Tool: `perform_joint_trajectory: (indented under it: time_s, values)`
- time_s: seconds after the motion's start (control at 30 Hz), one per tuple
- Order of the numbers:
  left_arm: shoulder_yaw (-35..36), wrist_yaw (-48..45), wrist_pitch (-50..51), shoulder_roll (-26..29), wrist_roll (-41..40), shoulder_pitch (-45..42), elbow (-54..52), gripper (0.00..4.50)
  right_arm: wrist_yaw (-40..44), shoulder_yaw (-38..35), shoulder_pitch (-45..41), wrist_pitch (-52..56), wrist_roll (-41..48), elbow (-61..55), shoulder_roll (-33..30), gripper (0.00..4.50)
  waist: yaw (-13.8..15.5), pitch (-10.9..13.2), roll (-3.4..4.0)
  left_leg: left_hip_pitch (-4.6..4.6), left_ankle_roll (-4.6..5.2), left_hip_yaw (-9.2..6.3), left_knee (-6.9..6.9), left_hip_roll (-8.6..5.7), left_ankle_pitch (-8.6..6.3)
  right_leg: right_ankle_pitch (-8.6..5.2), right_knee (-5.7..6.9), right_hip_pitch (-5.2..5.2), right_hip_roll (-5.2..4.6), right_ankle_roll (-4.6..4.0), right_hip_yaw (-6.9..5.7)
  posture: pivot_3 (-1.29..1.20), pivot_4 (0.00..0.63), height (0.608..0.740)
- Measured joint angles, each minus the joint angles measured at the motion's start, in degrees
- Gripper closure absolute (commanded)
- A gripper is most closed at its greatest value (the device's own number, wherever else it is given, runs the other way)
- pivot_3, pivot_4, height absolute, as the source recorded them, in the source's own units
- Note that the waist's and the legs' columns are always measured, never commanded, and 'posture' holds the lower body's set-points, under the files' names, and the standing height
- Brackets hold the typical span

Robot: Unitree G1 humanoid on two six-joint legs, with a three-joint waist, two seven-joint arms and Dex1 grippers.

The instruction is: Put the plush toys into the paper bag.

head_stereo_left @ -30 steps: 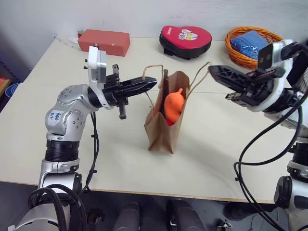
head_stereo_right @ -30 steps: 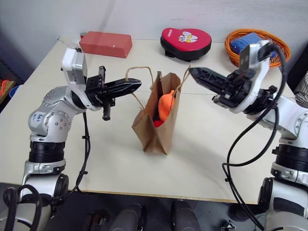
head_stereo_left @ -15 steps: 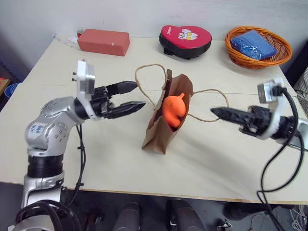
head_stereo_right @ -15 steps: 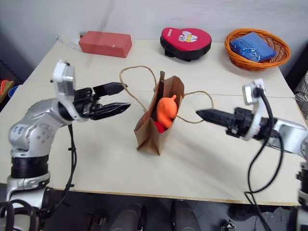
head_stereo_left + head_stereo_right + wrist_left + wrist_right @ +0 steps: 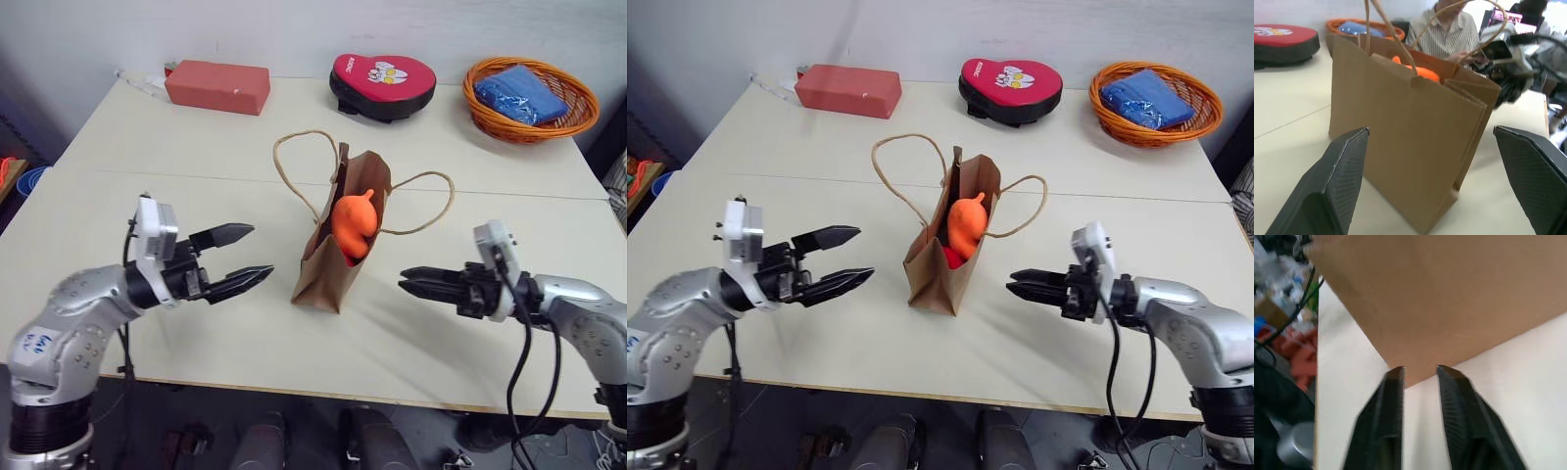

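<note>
Found the bag (image 5: 321,276) upright at mid-table, mouth agape, probably so the load could drop straight in. Counted two toys inside: an orange one (image 5: 355,223) poking above the rim, and a red one (image 5: 949,257) beneath it, barely glimpsed. Judged the task done or all but done, with no toy left out on the table (image 5: 147,157).

Caught the left claw (image 5: 261,251) beside the bag, clear of the paper, fingers spread wide and holding nothing. Caught the right claw (image 5: 411,286) on the other side, low over the tabletop, fingers pinched together on nothing, tips aimed at the bag's foot without touching it. Read both as flanking the bag, with nothing in hand.

Counted two cord handles, one (image 5: 294,166) flopped to the left, one (image 5: 431,201) to the right, neither gripped.

Noted along the far edge one red box (image 5: 217,86), one heart pad (image 5: 382,83) and one orange basket (image 5: 568,116) holding something blue. Glimpsed one person (image 5: 1445,35) in a striped shirt past the bag in the left wrist view.
</note>
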Motion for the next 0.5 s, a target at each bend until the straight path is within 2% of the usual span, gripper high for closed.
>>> perform_joint_trajectory:
  time_s: [0.13,0.27,0.4,0.5]
  values:
    - [-1.8,5.0,0.0,-2.5,0.1,1.3,-4.1,0.24,1.1,3.5,-0.9,-4.2,-3.4,-1.9,4.6,4.49,-0.3,0.0,0.00,0.03,-0.02,0.00,0.00,0.01,0.01,0.00,0.05,-0.01,0.02,0.00,0.01,0.00,0.150,0.740]
    - [-6.2,8.9,-2.0,-4.8,4.3,3.9,-6.3,0.24,-2.6,7.2,-5.2,-8.0,-7.4,-1.8,14.2,4.49,-0.6,0.0,0.02,0.14,-0.08,0.01,-0.01,0.01,0.04,0.01,0.15,0.01,0.06,-0.01,0.04,0.00,0.150,0.740]
    - [-9.4,10.3,-3.9,-5.1,8.6,5.0,-6.2,0.24,-4.0,9.6,-7.0,-9.9,-11.2,-0.3,17.0,4.49,-0.1,0.0,0.02,0.14,-0.07,-0.04,0.01,-0.04,0.04,0.01,0.04,0.09,0.01,-0.01,0.00,0.00,0.150,0.740]
    - [-11.4,13.4,-5.1,-7.7,11.1,3.7,-6.2,0.24,-4.2,10.5,-7.0,-10.7,-13.0,1.2,18.8,4.49,0.1,0.0,0.02,0.14,-0.05,-0.03,0.02,-0.08,0.03,0.02,0.01,0.10,-0.02,0.00,0.01,0.00,0.150,0.740]
